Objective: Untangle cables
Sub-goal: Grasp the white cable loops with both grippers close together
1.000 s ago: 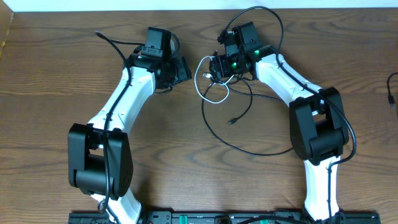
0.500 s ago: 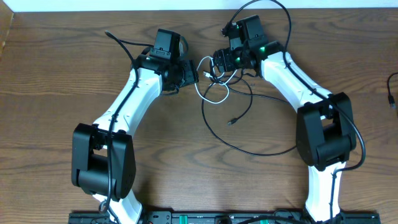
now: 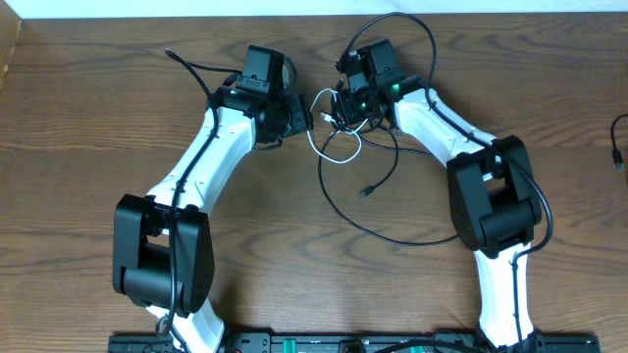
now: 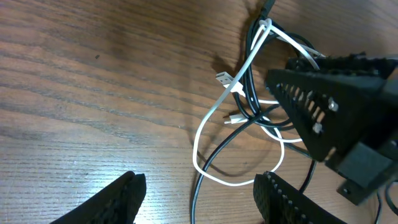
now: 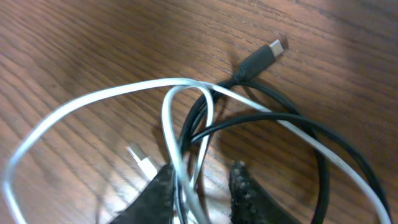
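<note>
Right pincer has just narrowed from wide around a loop of the white cable, where the black cable crosses it, far-centre on the desk. Whether it pinches yet I cannot tell. Left pincer hangs open and empty just left of the knot, so pulling apart can likely start.

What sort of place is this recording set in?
Probably a robotics lab workbench: two robot arms mounted along one edge of a wooden table, with a tangled white cable and black cable laid between them.
</note>
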`<act>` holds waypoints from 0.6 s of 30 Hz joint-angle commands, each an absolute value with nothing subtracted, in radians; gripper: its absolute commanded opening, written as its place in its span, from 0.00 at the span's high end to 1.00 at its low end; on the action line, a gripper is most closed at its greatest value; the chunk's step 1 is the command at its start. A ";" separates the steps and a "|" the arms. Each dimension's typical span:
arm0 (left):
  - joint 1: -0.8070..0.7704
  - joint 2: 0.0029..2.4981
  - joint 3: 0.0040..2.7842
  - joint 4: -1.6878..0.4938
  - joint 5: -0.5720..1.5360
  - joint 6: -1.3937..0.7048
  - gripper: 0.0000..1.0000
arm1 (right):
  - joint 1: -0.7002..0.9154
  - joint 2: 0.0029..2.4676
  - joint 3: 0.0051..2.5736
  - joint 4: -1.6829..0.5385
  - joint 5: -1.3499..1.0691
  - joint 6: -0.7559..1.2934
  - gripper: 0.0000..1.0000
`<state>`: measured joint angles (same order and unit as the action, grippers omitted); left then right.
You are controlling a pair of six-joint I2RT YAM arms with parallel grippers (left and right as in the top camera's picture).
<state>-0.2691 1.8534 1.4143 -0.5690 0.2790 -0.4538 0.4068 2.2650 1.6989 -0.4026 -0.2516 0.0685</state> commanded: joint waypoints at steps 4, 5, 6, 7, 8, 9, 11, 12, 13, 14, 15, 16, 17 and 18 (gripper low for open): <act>-0.267 1.868 1.408 -0.538 0.340 -0.467 0.39 | 0.379 2.253 1.709 -0.417 -0.344 0.062 0.99; -0.267 1.868 1.408 -0.522 0.380 -0.445 0.38 | 0.375 2.229 1.709 -0.433 -0.378 0.062 0.99; -0.267 1.868 1.408 -0.509 0.409 -0.432 0.38 | 0.368 2.194 1.709 -0.449 -0.414 0.063 0.99; -0.267 1.868 1.408 -0.491 0.441 -0.420 0.39 | 0.363 2.157 1.709 -0.459 -0.436 0.063 0.99; -0.267 1.868 1.408 -0.468 0.484 -0.411 0.38 | 0.354 2.105 1.709 -0.470 -0.454 0.067 0.99; -0.267 1.868 1.408 -0.442 0.533 -0.401 0.38 | 0.347 2.054 1.709 -0.479 -0.467 0.071 0.99; -0.267 1.868 1.408 -0.396 0.619 -0.393 0.38 | 0.339 1.979 1.709 -0.493 -0.482 0.077 0.99; -0.267 1.868 1.408 -0.359 0.679 -0.393 0.38 | 0.336 1.928 1.709 -0.509 -0.481 0.098 0.99; -0.267 1.868 1.409 -0.337 0.714 -0.393 0.38 | 0.335 1.889 1.709 -0.522 -0.481 0.114 0.99; -0.267 1.868 1.409 -0.328 0.727 -0.394 0.39 | 0.335 1.863 1.709 -0.537 -0.477 0.135 0.99; -0.267 1.868 1.408 -0.323 0.730 -0.399 0.38 | 0.334 1.842 1.709 -0.551 -0.477 0.148 0.99; -0.267 1.868 1.409 -0.323 0.730 -0.402 0.38 | 0.334 1.826 1.709 -0.564 -0.475 0.157 0.99; -0.267 1.868 1.408 -0.323 0.729 -0.401 0.38 | 0.334 1.804 1.709 -0.594 -0.474 0.165 0.99; -0.267 1.868 1.408 -0.324 0.729 -0.401 0.38 | 0.334 1.795 1.709 -0.611 -0.468 0.168 0.99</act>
